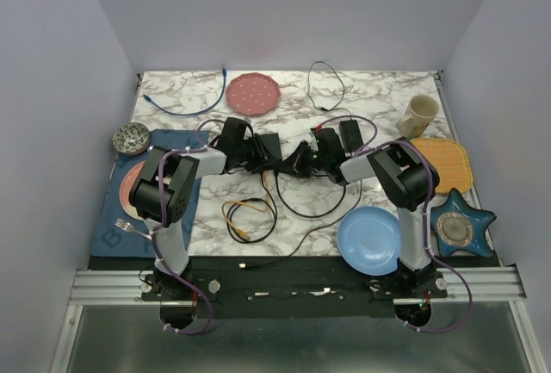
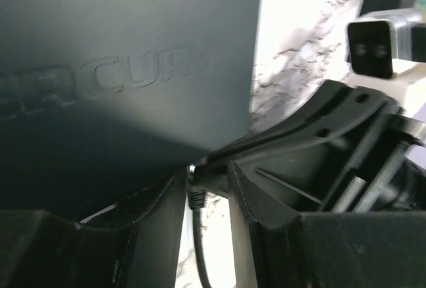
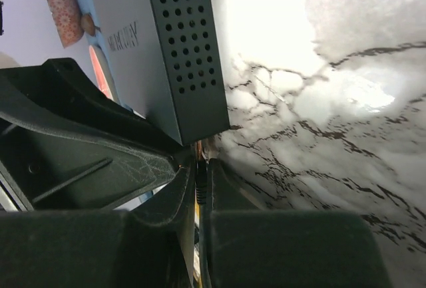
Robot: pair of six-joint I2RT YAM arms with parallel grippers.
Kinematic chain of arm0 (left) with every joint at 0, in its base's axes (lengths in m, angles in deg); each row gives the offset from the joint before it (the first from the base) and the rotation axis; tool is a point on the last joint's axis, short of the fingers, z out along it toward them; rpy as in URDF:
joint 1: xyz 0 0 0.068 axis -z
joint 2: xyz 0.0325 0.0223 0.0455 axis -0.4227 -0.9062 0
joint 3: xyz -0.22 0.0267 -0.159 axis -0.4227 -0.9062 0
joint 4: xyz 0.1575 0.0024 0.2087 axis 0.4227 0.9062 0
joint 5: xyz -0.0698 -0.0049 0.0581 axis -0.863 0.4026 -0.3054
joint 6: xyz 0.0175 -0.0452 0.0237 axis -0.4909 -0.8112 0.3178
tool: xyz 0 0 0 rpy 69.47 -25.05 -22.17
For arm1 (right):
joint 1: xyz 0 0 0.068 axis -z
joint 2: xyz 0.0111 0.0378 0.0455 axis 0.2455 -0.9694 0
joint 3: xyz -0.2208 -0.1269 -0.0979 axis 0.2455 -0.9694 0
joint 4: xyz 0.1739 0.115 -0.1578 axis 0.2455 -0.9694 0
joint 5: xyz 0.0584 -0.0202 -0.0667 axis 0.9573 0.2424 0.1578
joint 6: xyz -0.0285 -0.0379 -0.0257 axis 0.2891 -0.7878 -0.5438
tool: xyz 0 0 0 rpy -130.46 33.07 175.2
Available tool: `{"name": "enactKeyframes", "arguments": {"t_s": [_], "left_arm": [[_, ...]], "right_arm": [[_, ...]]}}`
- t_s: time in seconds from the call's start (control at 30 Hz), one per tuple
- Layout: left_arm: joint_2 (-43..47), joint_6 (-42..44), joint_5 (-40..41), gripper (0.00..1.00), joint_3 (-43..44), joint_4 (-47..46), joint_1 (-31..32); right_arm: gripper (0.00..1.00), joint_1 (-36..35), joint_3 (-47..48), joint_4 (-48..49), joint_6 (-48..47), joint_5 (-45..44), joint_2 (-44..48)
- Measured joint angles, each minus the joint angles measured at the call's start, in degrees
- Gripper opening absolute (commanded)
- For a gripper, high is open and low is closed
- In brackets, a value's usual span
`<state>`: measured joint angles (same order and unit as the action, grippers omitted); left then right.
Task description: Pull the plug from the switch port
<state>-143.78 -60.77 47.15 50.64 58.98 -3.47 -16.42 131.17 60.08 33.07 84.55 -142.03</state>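
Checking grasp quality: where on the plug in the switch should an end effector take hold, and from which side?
Take the plug by its ribbed boot, where it leaves the switch, pinching across it. Come from the cable end, along its axis, since the boot sticks straight out of the box edge. The right end effector is closed there.

Matte-black switch [image 1: 268, 146] mid-worktop [image 1: 379, 102], plug [image 3: 199, 180] at its corner.
Switch: flat rectangular box, "MERCURY" embossed on the top face, rows of round vent holes on one side wall. Plug: small, black, ribbed boot, with a thin black cable trailing off it; it sits right at the switch's edge by a corner. Can't tell if it's seated in the port.
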Motion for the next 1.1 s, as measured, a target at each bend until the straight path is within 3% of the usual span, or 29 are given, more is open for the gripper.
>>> {"name": "enactKeyframes", "arguments": {"t_s": [0.33,0.43,0.5,0.67,0.87,1.1], "left_arm": [[-1.36,-0.52,-0.11,0.43,1.64,1.09,-0.22],[-0.15,-0.35,0.57,0.48,1.55,1.03,-0.61],[2.29,-0.37,0.76,0.56,0.81,-0.22,-0.96],[11.58,-1.55,0.57,0.70,-3.98,-8.74,-0.44],[20.48,-3.54,0.63,0.73,-13.60,-19.54,6.97],[25.33,-1.84,2.05,0.67,-18.03,-22.25,14.56]], "right_arm": [[0.01,0.00,-6.67,-2.49,-3.50,-0.42,6.47],[0.01,-0.02,-8.39,-6.80,-6.12,-1.92,11.32],[0.01,-0.02,-8.46,-9.97,-8.33,-3.72,15.52],[0.01,-0.02,-6.60,-16.96,-12.92,-8.44,26.03],[0.01,-0.02,-3.69,-21.49,-14.86,-10.93,30.40],[0.01,-0.02,-3.76,-25.44,-14.84,-11.47,33.40]]}}
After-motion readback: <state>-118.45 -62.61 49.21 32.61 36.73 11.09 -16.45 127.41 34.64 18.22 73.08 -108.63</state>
